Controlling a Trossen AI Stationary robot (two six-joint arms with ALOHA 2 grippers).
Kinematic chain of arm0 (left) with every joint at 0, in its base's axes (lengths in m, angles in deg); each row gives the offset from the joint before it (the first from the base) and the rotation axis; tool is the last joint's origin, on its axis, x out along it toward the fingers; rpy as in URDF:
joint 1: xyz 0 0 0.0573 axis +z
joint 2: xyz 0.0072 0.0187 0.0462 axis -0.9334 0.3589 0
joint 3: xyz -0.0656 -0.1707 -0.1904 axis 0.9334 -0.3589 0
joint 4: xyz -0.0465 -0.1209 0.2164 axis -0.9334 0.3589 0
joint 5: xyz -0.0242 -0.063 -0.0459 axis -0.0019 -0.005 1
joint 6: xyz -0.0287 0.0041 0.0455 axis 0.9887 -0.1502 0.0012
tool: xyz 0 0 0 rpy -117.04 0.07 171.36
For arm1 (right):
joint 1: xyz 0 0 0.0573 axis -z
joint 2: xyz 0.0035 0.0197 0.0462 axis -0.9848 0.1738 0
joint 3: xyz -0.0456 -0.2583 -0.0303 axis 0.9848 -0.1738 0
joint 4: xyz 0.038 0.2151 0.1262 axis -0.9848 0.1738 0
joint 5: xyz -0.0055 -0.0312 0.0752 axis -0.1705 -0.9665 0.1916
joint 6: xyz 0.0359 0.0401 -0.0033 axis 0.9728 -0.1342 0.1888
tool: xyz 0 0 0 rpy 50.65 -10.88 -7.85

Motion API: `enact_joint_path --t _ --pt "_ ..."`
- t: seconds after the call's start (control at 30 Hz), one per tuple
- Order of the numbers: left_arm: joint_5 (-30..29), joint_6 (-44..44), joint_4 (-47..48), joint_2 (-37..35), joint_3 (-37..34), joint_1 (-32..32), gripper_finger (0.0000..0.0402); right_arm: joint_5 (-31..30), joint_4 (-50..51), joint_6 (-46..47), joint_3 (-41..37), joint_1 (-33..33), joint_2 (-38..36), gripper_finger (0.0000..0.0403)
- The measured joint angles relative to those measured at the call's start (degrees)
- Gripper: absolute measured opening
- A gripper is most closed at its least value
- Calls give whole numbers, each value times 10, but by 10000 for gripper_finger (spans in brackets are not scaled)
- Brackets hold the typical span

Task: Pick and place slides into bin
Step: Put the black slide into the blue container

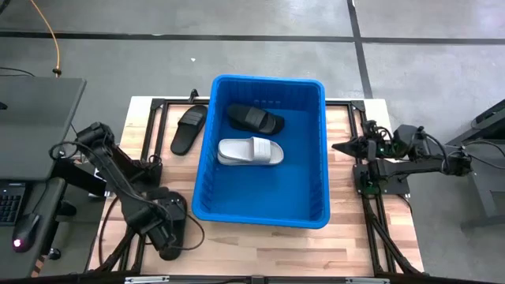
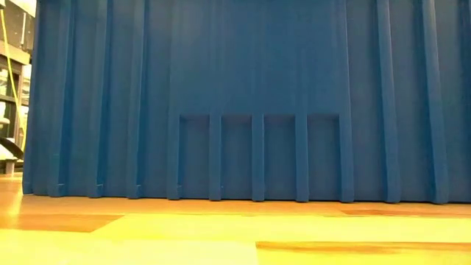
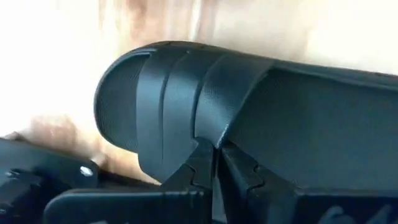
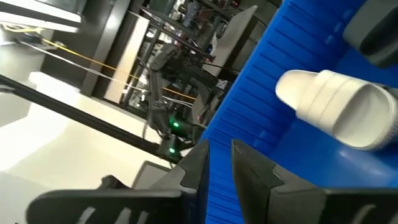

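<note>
Counting four slides [image 1: 250, 151], one bin [image 1: 316, 142].

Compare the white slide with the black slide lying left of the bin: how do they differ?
The white slide lies inside the blue bin; the black slide lies outside it on the table. White points sideways across the bin; black runs roughly along the bin's wall. Both are single-strap slides, lying strap up.

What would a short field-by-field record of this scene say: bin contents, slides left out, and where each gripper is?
bin: blue, mid-table
in bin: black slide, white slide
outside bin: black slide on table, left of bin
third black slide: at the left gripper's fingertips
left gripper: low, near front-left corner, shut
right gripper: at bin's right wall, part open, empty
</note>
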Motion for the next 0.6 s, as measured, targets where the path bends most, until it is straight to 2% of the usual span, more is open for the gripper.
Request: enact_joint_path --t 0.13,0.33,0.6 --pt "43 -3 22 -21 25 -1 1 0 11 3 0 0 0 58" --pt "105 -62 42 -53 91 -4 1 0 12 -2 0 0 0 57" --pt "109 -100 127 -59 225 -3 0 2 10 -12 0 0 0 57"
